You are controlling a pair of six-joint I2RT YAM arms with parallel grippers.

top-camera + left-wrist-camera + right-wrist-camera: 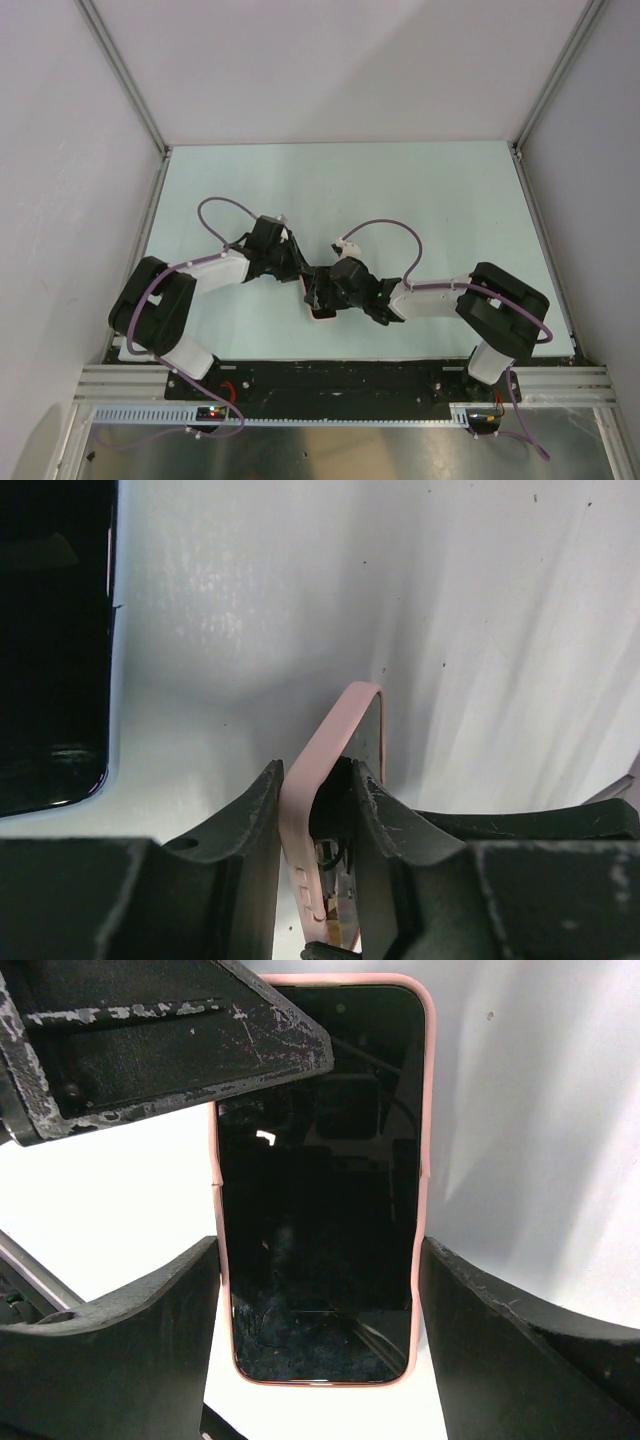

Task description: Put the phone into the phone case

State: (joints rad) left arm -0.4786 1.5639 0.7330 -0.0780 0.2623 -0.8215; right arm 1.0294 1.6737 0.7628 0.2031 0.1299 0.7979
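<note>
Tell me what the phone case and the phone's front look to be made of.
The phone case: salmon-pink and matte, probably silicone or soft plastic; its rim gives no glare and shows moulded button bumps in the left wrist view. The phone: its front looks like glossy black glass, mirroring nearby shapes and a sharp white highlight.
</note>
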